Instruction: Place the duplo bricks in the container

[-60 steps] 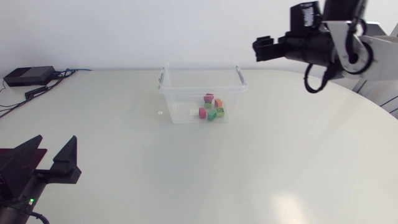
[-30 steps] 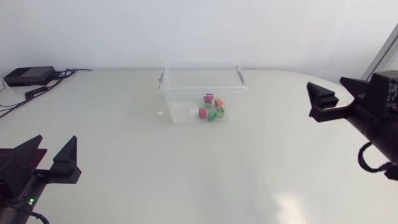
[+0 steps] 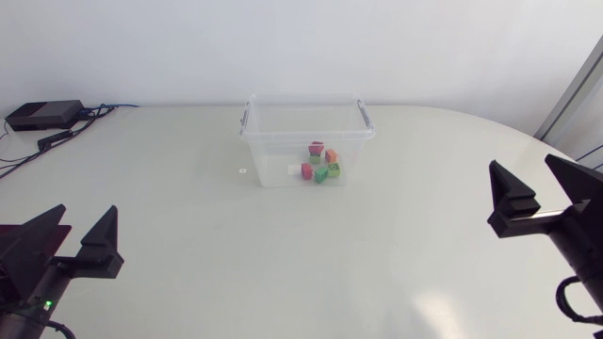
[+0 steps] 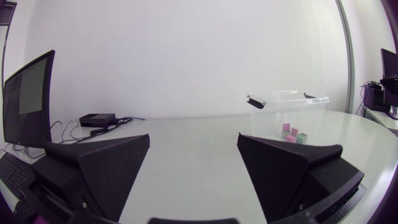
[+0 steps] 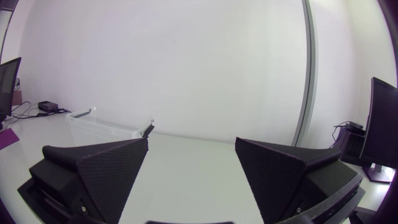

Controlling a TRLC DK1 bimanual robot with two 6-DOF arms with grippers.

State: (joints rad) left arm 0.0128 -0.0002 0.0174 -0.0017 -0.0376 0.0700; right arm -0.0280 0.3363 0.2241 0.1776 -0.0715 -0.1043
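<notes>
A clear plastic container [image 3: 306, 127] with grey handles stands at the table's far middle. Several duplo bricks [image 3: 320, 166], pink, green and orange, lie inside it at its near right. In the left wrist view the container [image 4: 287, 106] and its bricks [image 4: 291, 132] are far ahead, off to the side of one finger. The right wrist view has the container [image 5: 109, 129] ahead across the table. My left gripper [image 3: 60, 244] is open and empty at the near left edge. At the near right edge, my right gripper [image 3: 548, 202] is open and empty too.
A black box [image 3: 43, 115] with cables lies at the far left corner of the table. A small white mark [image 3: 242, 170] sits on the tabletop just left of the container.
My right arm has swung from high above the far right of the table down to the near right edge, its gripper open throughout. The left arm and the bricks have not moved.
</notes>
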